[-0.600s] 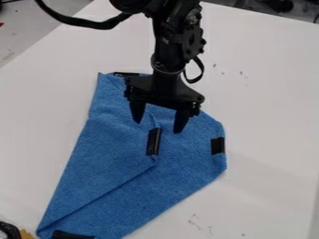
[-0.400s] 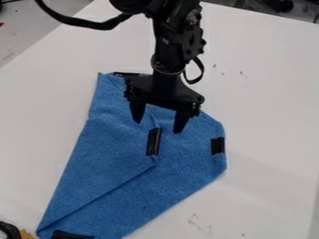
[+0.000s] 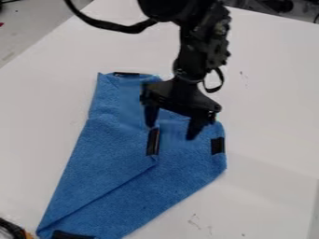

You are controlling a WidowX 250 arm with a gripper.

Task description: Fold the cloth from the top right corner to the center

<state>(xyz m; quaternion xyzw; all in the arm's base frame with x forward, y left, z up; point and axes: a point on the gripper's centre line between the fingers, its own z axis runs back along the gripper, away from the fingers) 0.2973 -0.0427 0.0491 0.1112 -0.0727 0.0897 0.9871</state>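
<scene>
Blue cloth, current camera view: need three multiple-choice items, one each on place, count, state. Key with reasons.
1. Where is the end effector?
A) Off the cloth's left side
B) Over the upper part of the cloth
C) Over the cloth's bottom edge

2. How many black patches show on the cloth?
A) Four
B) Two
C) Seven

3. What state is the cloth in?
A) Rolled into a tube
B) Spread fully flat, no folds
C) Partly folded, a flap lying over it

Key:
1: B, its tips hang in front of the blue fabric, above the bottom half.
2: A, one each at the top edge, near the middle, at the right edge and at the bottom.
3: C, a diagonal flap edge runs from the lower left up to the middle.
</scene>
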